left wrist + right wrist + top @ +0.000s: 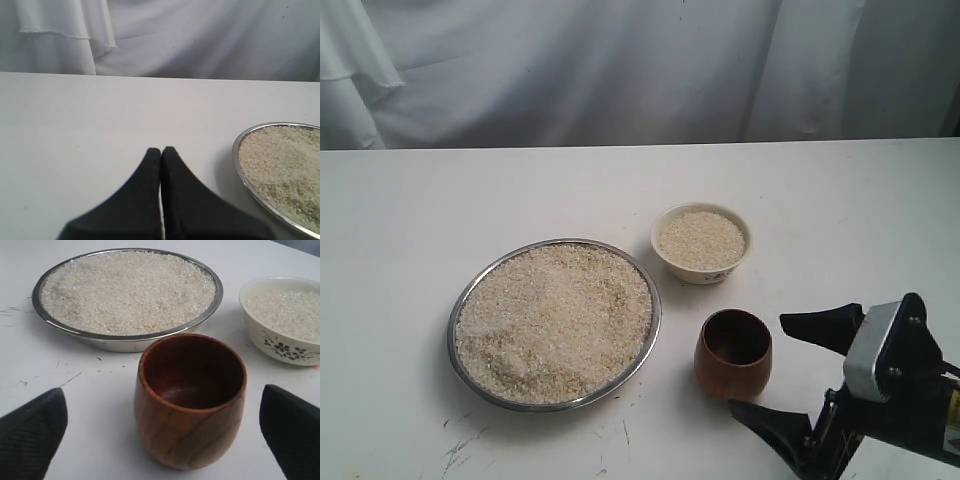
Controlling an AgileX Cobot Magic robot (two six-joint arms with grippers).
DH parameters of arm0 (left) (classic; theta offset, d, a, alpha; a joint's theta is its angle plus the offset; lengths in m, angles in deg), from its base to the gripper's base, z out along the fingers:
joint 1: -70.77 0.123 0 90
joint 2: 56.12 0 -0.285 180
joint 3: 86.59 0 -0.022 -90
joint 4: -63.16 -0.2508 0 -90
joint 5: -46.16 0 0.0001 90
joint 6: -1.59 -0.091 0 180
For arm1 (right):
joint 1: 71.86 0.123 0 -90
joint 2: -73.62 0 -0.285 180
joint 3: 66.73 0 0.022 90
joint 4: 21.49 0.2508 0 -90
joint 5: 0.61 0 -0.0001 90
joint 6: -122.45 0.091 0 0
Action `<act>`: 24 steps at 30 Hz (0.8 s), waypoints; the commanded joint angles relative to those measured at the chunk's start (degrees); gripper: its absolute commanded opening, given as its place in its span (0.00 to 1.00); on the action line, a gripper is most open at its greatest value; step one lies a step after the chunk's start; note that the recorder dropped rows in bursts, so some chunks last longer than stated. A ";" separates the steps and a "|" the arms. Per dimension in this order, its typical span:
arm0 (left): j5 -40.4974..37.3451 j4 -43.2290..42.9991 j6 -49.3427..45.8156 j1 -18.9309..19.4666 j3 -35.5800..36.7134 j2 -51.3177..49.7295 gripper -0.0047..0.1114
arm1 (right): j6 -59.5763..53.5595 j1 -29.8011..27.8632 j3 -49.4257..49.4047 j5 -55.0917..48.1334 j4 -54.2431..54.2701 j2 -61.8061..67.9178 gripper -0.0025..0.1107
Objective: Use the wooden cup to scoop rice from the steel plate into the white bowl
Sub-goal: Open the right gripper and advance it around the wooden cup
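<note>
Glossy reddish wooden cup point(190, 415) (dark inside)

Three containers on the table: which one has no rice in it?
The wooden cup: its dark inside is bare. The steel plate and the white bowl both hold rice.

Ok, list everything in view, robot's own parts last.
steel plate: one, silver, left of the bowl and cup.
rice: two lots, off-white, in plate and bowl.
white bowl: one, cream, behind the cup.
wooden cup: one, reddish-brown, upright, empty, right of the plate.
table: one, white, under everything.
curtain: one, white, behind the table.
left tool: one, black, shut, beside the plate.
right tool: one, black, open, facing the cup.
</note>
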 commanded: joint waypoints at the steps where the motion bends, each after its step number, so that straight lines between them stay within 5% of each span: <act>1: 0.36 0.04 0.18 -0.09 0.26 0.29 0.04 | -1.49 -0.07 1.04 0.32 -0.48 1.23 0.86; 24: 0.36 0.04 0.18 -0.09 0.26 0.29 0.04 | -3.29 -0.16 6.05 -7.03 4.11 8.36 0.86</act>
